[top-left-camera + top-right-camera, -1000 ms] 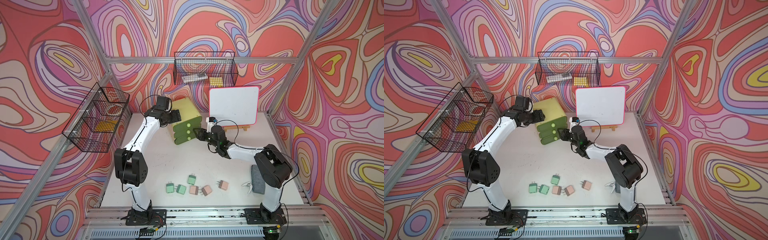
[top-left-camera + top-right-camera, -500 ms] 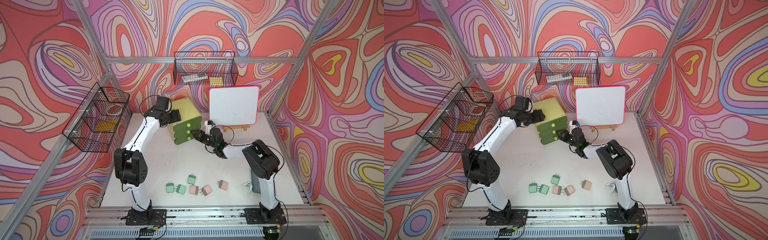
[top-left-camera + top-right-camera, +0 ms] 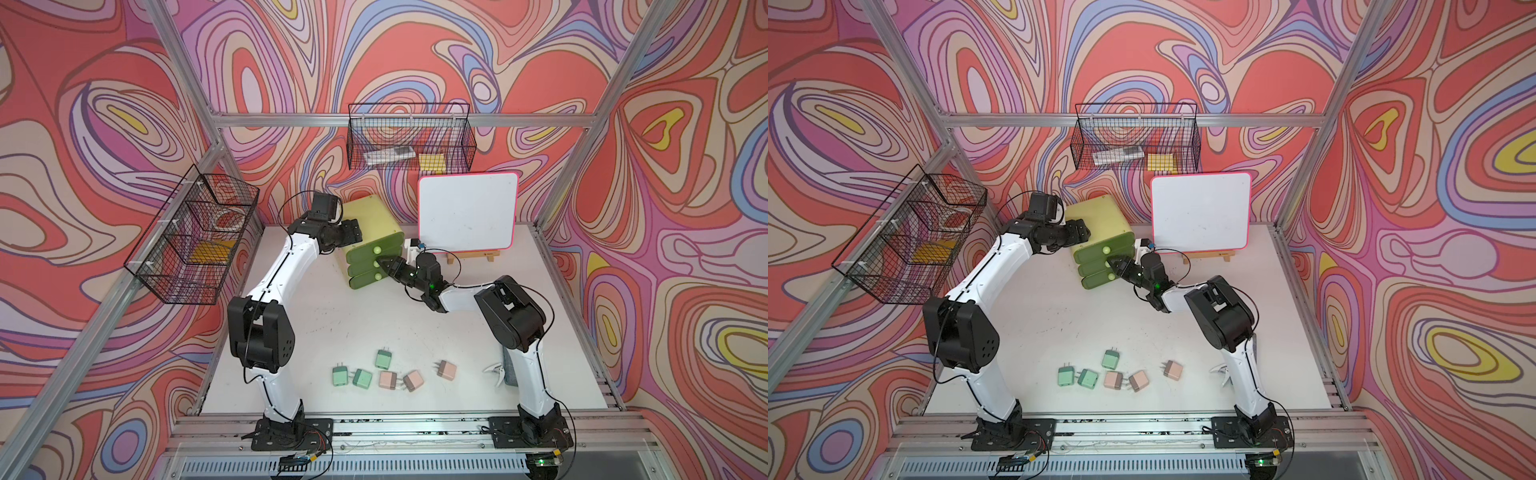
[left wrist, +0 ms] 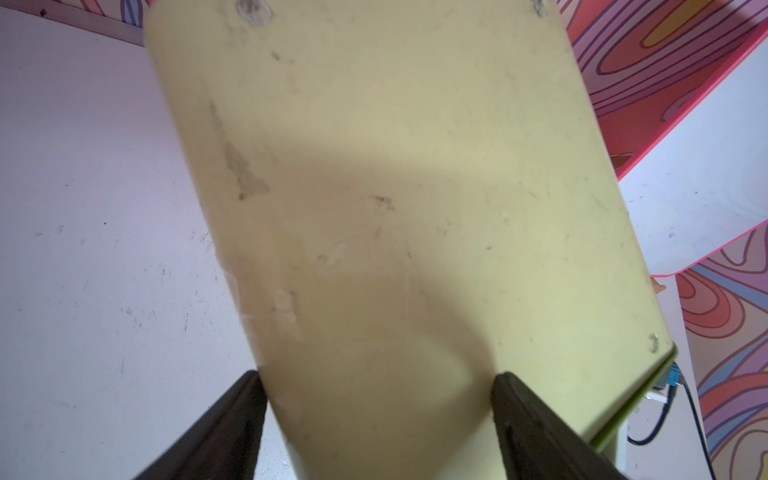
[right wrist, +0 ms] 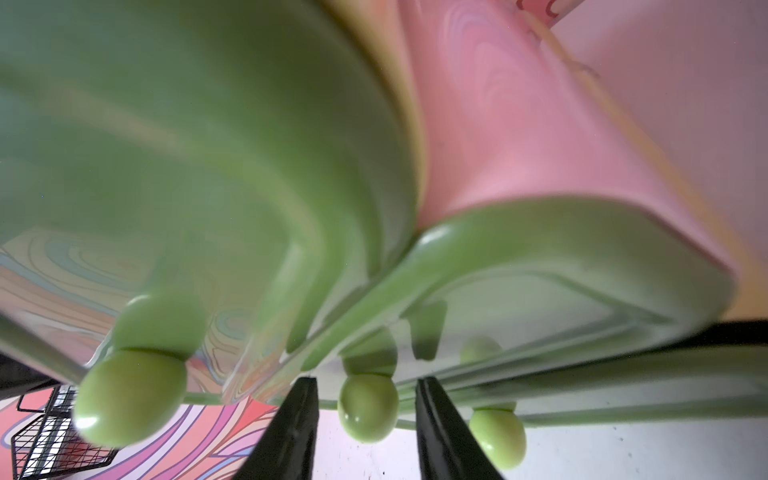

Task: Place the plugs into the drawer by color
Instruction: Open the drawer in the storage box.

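The right hand (image 3: 382, 264) has slid toward nine o'clock, and its fingers now straddle the middle knob (image 5: 368, 405) of the drawer (image 3: 374, 220).

Centre frame, the lime drawer (image 3: 376, 222) sits at the back of the white desk (image 3: 353, 324), and both arms are on it. The left fingers (image 3: 354, 232) sit against its upper-left edge. The right fingers (image 3: 386, 264) reach in from the right, tips right at the middle knob (image 3: 376, 264), though it's too small to call a grip. At lower centre, six plugs lie loose: three mint green plugs (image 3: 362, 378) bunched left, three pink plugs (image 3: 414, 379) to their right. A white clip (image 3: 493, 370) lies beside the right arm, and a whiteboard (image 3: 467, 216) stands right of the drawer.
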